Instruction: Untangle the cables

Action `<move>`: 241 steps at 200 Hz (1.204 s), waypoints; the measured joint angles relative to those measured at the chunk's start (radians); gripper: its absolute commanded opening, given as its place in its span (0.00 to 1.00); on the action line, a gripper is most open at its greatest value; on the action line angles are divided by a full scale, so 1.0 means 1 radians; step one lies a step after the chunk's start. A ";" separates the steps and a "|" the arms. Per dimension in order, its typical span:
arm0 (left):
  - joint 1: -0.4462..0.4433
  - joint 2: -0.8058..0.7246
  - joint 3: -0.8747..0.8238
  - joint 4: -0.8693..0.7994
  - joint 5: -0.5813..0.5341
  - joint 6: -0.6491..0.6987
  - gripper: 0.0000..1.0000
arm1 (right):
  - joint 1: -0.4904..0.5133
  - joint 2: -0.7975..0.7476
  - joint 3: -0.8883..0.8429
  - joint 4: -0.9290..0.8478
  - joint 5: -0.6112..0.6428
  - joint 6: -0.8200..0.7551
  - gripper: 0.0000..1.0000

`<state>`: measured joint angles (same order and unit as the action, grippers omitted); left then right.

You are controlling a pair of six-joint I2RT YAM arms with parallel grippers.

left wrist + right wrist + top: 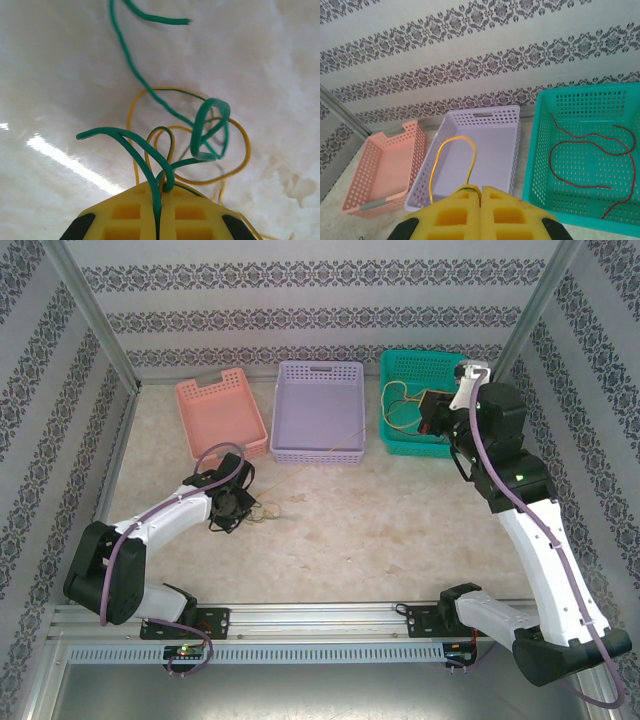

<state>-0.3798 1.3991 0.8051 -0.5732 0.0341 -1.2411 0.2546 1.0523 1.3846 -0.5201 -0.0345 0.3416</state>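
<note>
Both pincers are clenched, each on a wire. Low over the pale table (60, 75), the left pincer (159, 195) has its yellow fingers (125, 215) pressed together on a green cable (150, 165). This cable rises from between the tips, bends into loops and runs off across the surface to a free end at the top of the wrist view. Thin yellow cables (240, 145) curl in rings around and under those green loops, forming a small knot that lies flat on the table just beyond the fingertips. Seen from above, this knot sits on the left side of the table, right beside the pincer and in front of the pink basket (380, 175). The right pincer (480, 192) is raised above the table on the right, facing the row of baskets at the far edge. Its fingers are shut on a yellow cable (451, 142), which arches up from between the tips in a tall loop in front of the lilac basket (490, 150). The lilac basket stands in the middle, with the pink one on its left and the teal basket (540, 150) on its right. A red cable (580, 142) lies apart from the others, winding loosely over the teal basket's floor.
</note>
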 measured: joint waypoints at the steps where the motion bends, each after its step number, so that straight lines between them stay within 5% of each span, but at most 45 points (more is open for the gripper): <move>1: 0.000 0.000 0.000 0.003 0.001 0.001 0.00 | 0.000 0.001 0.006 -0.004 0.000 0.000 0.00; 71: -0.007 0.040 0.019 0.089 0.022 0.014 0.00 | -0.002 0.060 0.227 -0.080 -0.030 -0.003 0.00; 93: -0.007 0.043 0.020 0.095 0.022 0.023 0.29 | -0.002 0.074 0.275 -0.101 -0.033 -0.003 0.00; 108: -0.004 0.046 0.014 0.074 -0.001 0.029 0.38 | -0.014 0.090 0.323 -0.068 -0.025 0.006 0.00; 174: 0.001 0.047 0.004 0.002 -0.043 0.037 0.38 | 0.045 0.073 0.313 0.042 -0.034 0.079 0.00; 203: 0.001 0.047 -0.001 0.001 -0.044 0.036 0.46 | 0.051 0.074 0.311 0.039 -0.014 0.077 0.00; 241: 0.001 0.067 -0.002 -0.002 -0.046 0.037 0.49 | 0.048 0.098 0.445 0.027 0.032 0.050 0.00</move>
<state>-0.3786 1.4658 0.8032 -0.5747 -0.0120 -1.2045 0.3027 1.1503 1.8297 -0.4931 -0.0029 0.3920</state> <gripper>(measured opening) 0.492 0.054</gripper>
